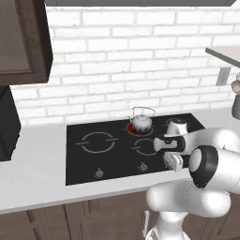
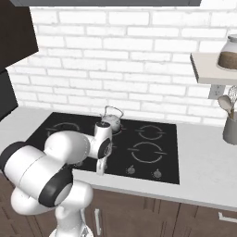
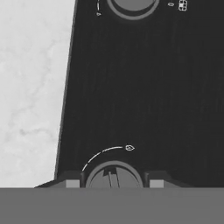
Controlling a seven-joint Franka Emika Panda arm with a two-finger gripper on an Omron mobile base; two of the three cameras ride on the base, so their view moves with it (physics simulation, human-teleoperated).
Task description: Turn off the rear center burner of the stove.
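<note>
Red glow marks the rear center burner (image 1: 136, 130) under the kettle (image 1: 141, 123). The gripper (image 3: 114, 181) straddles a knob (image 3: 114, 176), open; misalignment risks slipping.

Even, soft light fills both base views, with no clear source. The white brick wall (image 1: 140, 61) is the brightest surface and looks slightly washed out. The black stove (image 1: 112, 154) is matte, carrying no glare and no reflections; the rear center burner (image 1: 136, 129) glows red under the kettle (image 1: 141, 122). The robot arm (image 2: 51, 171) has smooth shading with soft highlights on its white shells. Shadows are faint everywhere. Edges look coarse and jagged, typical of low resolution. The hand view is darker, grainy and soft, with fine streaks across the glass, and the knob (image 3: 114, 176) is a little blurred.
</note>
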